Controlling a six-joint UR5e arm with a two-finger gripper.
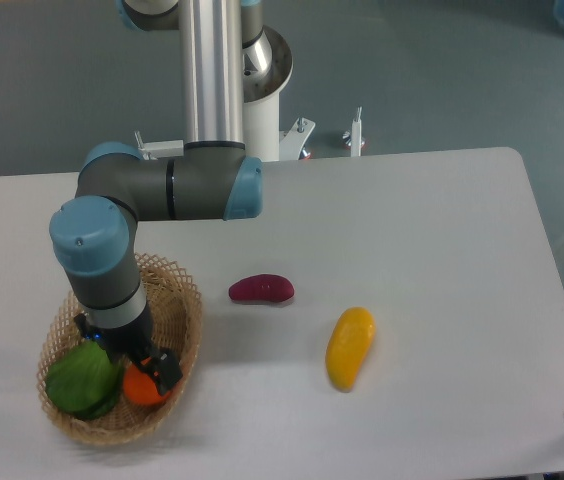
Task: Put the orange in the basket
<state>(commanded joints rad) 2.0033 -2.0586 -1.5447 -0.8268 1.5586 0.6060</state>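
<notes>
orange (140,388) in basket (187,300) | half hidden by gripper (152,368) | jaws unclear

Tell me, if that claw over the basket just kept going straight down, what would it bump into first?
Most likely the orange: the gripper points down into the basket, right at it, perhaps already touching. Below that is the basket floor. The green item sits beside, off that line.

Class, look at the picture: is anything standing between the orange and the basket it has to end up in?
Nothing visible does. The orange is already inside the basket, at the gripper, beside a green object. The purple item and yellow fruit lie on the table, away to the right.
</notes>
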